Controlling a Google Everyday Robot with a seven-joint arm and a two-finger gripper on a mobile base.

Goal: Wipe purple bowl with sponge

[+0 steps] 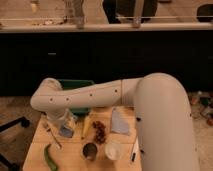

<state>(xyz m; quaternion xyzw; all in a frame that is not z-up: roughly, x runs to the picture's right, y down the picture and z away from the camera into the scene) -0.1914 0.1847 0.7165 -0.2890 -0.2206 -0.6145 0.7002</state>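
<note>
My gripper (62, 124) hangs from the white arm over the left part of the wooden table (37, 137), below the arm's elbow. It is shut on the sponge (67, 131), a small light-blue block held a little above the table top. The purple bowl is not in view; the arm crosses the back of the table and hides what stands there.
A green bin (76, 86) stands at the back of the table, partly behind the arm. A pale-blue folded cloth (120, 123), a dark red cluster (100, 131), a metal cup (90, 150), a white cup (113, 149) and a long green vegetable (50, 156) lie on the table.
</note>
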